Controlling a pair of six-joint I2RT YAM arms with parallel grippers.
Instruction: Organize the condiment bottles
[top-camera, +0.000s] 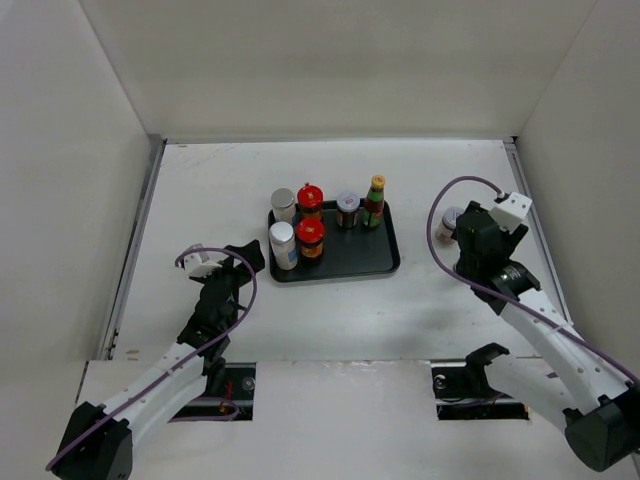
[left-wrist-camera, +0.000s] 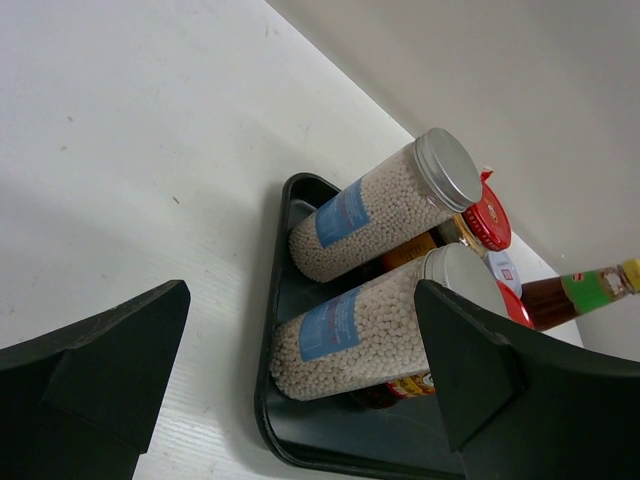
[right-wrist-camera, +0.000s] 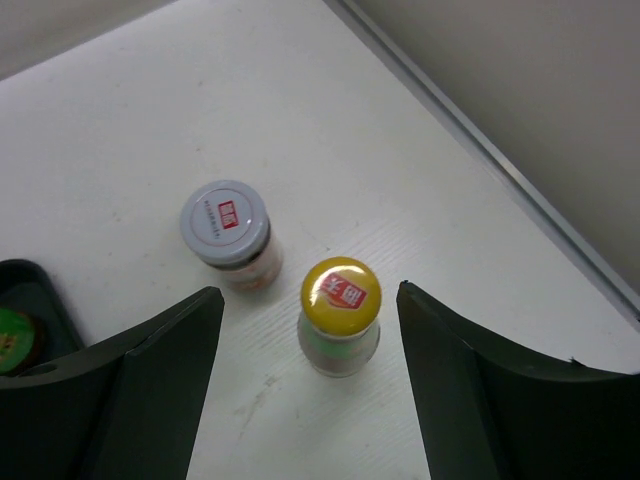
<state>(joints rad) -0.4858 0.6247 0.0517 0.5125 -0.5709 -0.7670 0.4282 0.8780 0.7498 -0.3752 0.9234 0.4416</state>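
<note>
A dark tray (top-camera: 385, 255) holds six condiment bottles: two white shakers (top-camera: 283, 243), two red-capped jars (top-camera: 311, 237), a silver-lidded jar (top-camera: 347, 208) and a slim brown bottle with a yellow cap (top-camera: 374, 200). My left gripper (top-camera: 237, 262) is open and empty, just left of the tray. In the left wrist view it (left-wrist-camera: 300, 295) faces the two shakers (left-wrist-camera: 360, 335). My right gripper (right-wrist-camera: 308, 295) is open, and a yellow-capped bottle (right-wrist-camera: 341, 300) stands upright ahead of its fingers, untouched. A grey-capped jar (right-wrist-camera: 225, 222) stands beside it and also shows in the top view (top-camera: 451, 221).
The right wall's metal edge (right-wrist-camera: 500, 160) runs close behind the two loose bottles. The tray's corner (right-wrist-camera: 15, 290) shows at the left of the right wrist view. White walls enclose the table on three sides.
</note>
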